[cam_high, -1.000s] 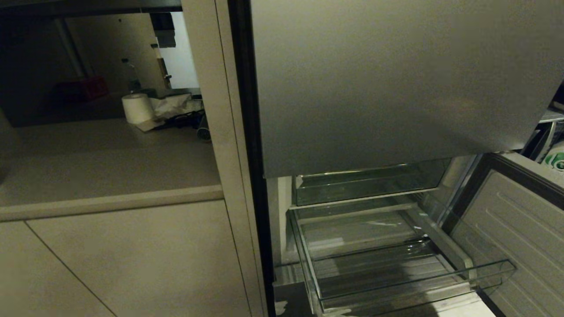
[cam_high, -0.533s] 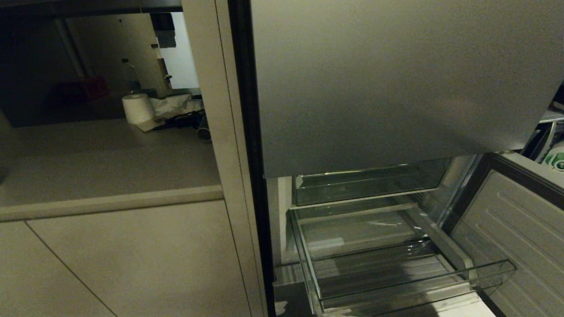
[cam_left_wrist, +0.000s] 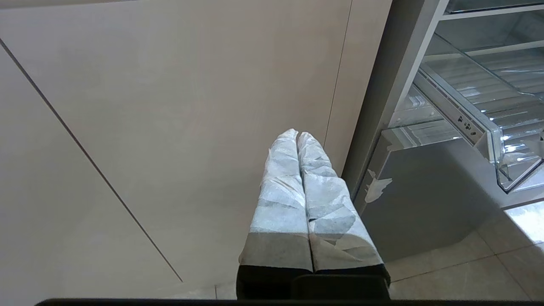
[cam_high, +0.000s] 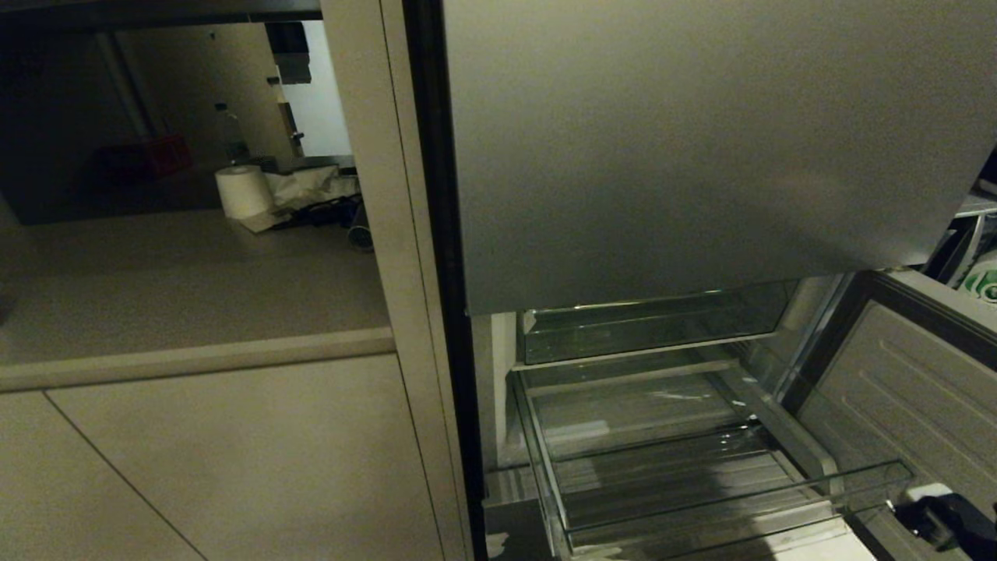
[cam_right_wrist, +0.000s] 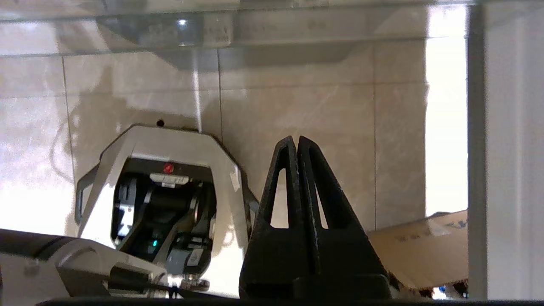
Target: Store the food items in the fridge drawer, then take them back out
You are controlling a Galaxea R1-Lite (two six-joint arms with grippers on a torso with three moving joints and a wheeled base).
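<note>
The fridge drawer [cam_high: 732, 496], a wide clear bin with a ribbed floor, stands pulled out of the open lower fridge, and nothing shows inside it. Its rim [cam_left_wrist: 459, 114] also shows in the left wrist view. The food items are out of view. My right arm [cam_high: 938, 518] shows in the head view's bottom right corner, beside the drawer's front right corner. The right gripper [cam_right_wrist: 296, 139] is shut and empty, its black fingers over floor tiles. My left gripper [cam_left_wrist: 297, 134], wrapped in white, is shut and empty in front of the beige cabinet panel, left of the fridge.
A shallower clear tray [cam_high: 654, 327] sits above the drawer. The grey upper fridge door [cam_high: 701, 140] hangs over it. The lower door [cam_high: 911, 389] stands open on the right. A counter with a paper roll [cam_high: 243, 191] lies to the left. My base [cam_right_wrist: 161, 191] and cardboard [cam_right_wrist: 425, 242] are on the floor.
My right arm has come down into the head view's bottom right corner, next to the drawer. The drawer and the left arm have not moved.
</note>
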